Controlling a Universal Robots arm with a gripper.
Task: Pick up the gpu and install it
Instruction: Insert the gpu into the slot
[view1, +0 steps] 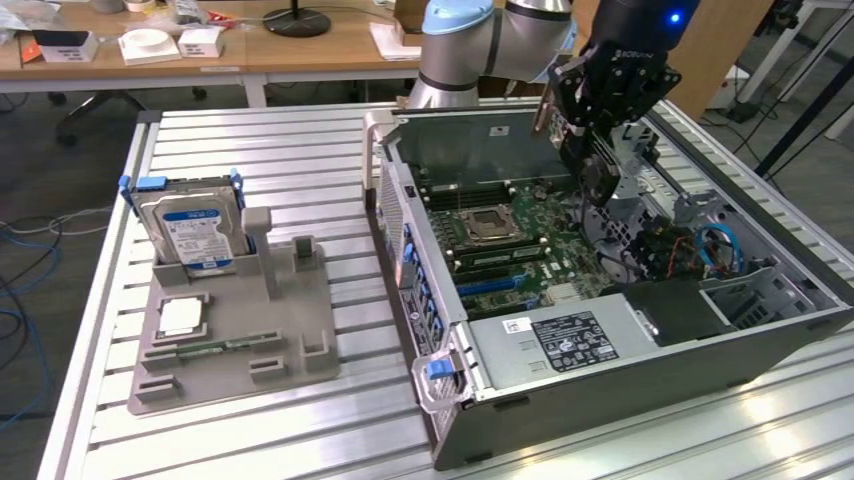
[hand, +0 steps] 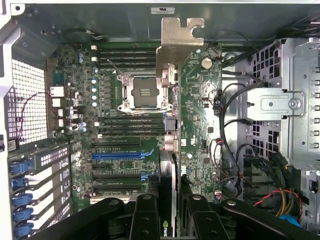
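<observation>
Slatted table; gripper holds gpu over motherboard, cables beside.

The exterior camera stands raised and tilted down across the slatted table. It is far enough back to take in the whole open computer case, which fills its frame from one to five o'clock. My wrist camera rides just behind my fingers and looks straight along them into that case from close above. Both views share the motherboard, the gpu and my gripper.
</observation>
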